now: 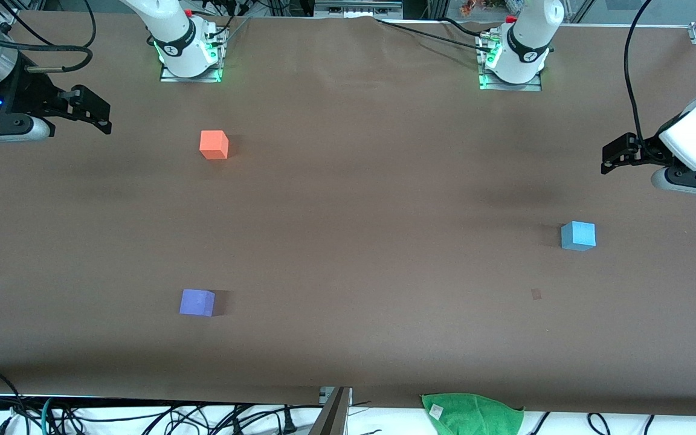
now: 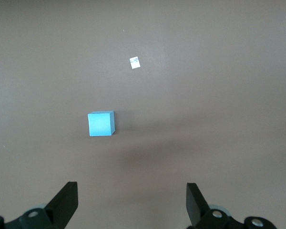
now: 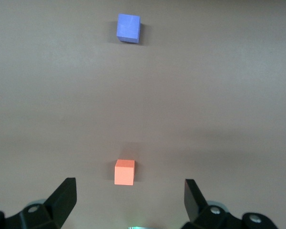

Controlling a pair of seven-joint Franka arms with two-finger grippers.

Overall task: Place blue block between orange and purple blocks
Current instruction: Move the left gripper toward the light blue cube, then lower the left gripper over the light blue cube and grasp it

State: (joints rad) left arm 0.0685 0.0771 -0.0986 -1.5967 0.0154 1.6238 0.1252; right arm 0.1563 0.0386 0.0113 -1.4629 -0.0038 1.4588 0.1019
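On the brown table [image 1: 348,199] in the front view, the orange block [image 1: 214,144] sits upper left of the frame, the purple block [image 1: 197,302] lower left, the blue block [image 1: 578,235] at right. The left gripper [image 1: 617,156] hangs at the right edge, the right gripper [image 1: 99,113] at the left edge.

In the left wrist view, spread fingers [image 2: 64,202] frame the blue block [image 2: 101,123]; a small white tag [image 2: 134,62] has unreadable print.

In the right wrist view, spread fingers [image 3: 62,199] flank the orange block [image 3: 124,171]; the purple block [image 3: 128,27] lies at the top.

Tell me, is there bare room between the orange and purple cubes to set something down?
Yes: bare table lies between the orange block and the purple block. The wide middle stretch toward the blue block is bare too. Nowhere looks crowded.
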